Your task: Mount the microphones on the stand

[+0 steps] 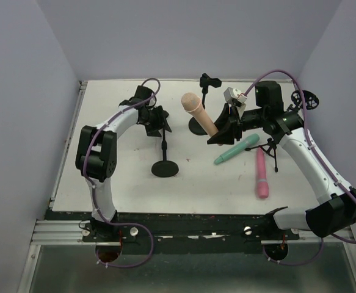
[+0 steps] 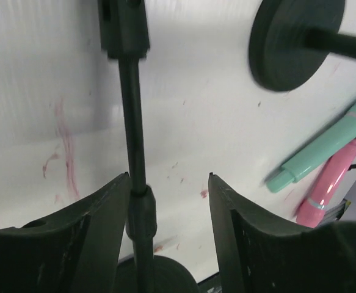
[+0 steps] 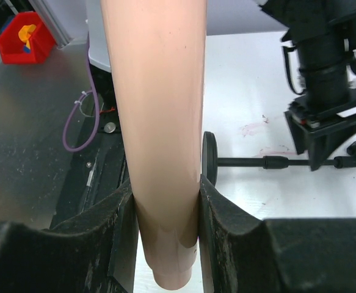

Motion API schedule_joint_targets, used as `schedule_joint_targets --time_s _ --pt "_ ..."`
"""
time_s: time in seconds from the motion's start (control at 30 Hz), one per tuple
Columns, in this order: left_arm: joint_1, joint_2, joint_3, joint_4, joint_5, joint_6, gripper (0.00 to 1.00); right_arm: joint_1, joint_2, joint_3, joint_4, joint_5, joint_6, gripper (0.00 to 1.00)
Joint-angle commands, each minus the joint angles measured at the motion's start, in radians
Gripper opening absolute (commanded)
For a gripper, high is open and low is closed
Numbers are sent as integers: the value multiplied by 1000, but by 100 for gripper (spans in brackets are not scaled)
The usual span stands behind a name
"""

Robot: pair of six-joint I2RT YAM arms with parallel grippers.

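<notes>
The peach microphone (image 3: 159,122) has its head cut off by the top edge of the right wrist view. From above, its narrow end disappears inside the right gripper (image 1: 219,133), and its body half covers the round base (image 1: 195,127) just behind it. The stand (image 2: 133,122) to the left of the peach microphone runs out of the left wrist view at both ends — clip blurred and cropped at the top, foot cut by the bottom edge. Whether its pole touches a finger (image 2: 98,226) of the left gripper (image 2: 168,183) cannot be told. To the right of the peach microphone, the mint microphone (image 2: 324,149) is cropped by the left wrist view's right edge, and the pink microphone (image 2: 330,189) lies beside it — both soft.
</notes>
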Motion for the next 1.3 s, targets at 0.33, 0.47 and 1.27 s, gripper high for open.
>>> schedule_joint_targets --time_s 0.33,0.47,1.27 --pt "-28 262 382 -344 -107 65 60 -6 -23 5 9 -36 1 17" --pt "-41 285 414 -405 -165 82 58 -8 -25 5 7 -41 2 17" --pt "-85 454 669 -543 -213 128 16 -6 -52 5 9 -50 5 17"
